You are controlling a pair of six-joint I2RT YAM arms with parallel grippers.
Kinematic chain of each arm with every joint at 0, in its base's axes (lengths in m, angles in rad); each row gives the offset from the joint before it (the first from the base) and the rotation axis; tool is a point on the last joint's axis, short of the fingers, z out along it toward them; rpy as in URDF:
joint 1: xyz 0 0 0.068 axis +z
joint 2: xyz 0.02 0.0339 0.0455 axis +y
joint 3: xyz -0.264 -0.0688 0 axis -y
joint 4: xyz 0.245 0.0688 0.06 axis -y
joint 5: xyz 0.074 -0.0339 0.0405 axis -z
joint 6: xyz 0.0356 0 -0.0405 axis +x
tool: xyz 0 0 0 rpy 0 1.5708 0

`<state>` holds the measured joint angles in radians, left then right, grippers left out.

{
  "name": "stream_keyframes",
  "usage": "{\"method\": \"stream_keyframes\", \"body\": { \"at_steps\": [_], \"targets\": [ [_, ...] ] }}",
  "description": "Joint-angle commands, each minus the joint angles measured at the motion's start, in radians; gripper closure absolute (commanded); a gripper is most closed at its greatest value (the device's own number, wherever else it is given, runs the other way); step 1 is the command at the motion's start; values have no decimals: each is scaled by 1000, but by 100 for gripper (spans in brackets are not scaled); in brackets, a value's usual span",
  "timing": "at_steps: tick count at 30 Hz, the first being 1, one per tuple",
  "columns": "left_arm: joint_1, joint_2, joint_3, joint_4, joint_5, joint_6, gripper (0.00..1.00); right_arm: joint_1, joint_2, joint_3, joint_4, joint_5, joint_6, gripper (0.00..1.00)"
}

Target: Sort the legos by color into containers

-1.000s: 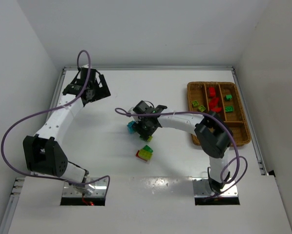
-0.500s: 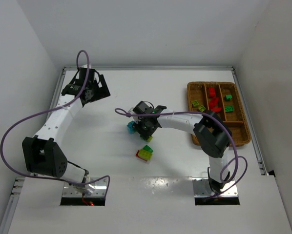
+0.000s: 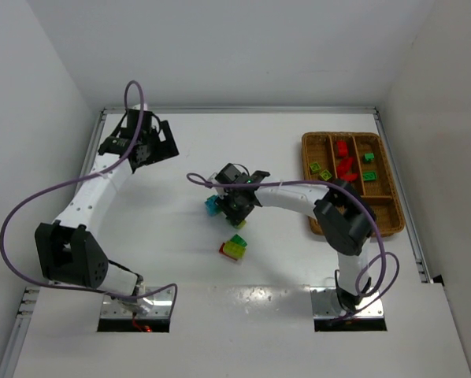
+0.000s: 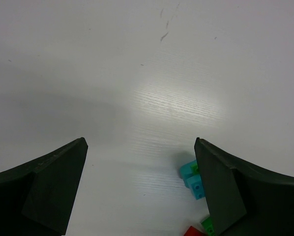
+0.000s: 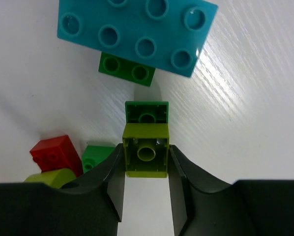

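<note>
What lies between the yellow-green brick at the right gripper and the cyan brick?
Right wrist view: a green brick touching the yellow-green brick, a bare strip of table, then a second green brick against the cyan brick.

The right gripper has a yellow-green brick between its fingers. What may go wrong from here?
1. A green brick sits right against the yellow-green brick in the right gripper; if they are joined, both may rise together and end in one compartment of the wicker tray.
2. A red brick lies close beside one finger; a sideways move may knock it.
</note>
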<state>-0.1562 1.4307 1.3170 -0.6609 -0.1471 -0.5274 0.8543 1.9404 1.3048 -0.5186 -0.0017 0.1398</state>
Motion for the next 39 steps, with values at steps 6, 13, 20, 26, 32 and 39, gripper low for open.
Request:
{"method": "stream_keyframes", "body": {
  "at_steps": [6, 13, 20, 26, 32, 39],
  "targets": [
    [12, -107, -31, 139, 550, 150, 0, -118, -312, 7, -69, -200, 92, 82],
    [-8, -64, -108, 320, 1205, 168, 0, -303, -495, -59, -24, -640, 155, 82],
    [-45, -23, -108, 363, 1360, 146, 0, -386, -538, -119, 162, -903, 268, 85],
    [-120, -21, -108, 374, 1437, 170, 0, -434, -538, -142, 351, -1064, 395, 85],
    [-158, -32, -99, 374, 1465, 181, 0, -443, -506, -128, 442, -1121, 462, 85],
    [-195, 11, -81, 374, 1454, 181, 10, -432, -460, -81, 392, -1126, 420, 83]
  ]
}}
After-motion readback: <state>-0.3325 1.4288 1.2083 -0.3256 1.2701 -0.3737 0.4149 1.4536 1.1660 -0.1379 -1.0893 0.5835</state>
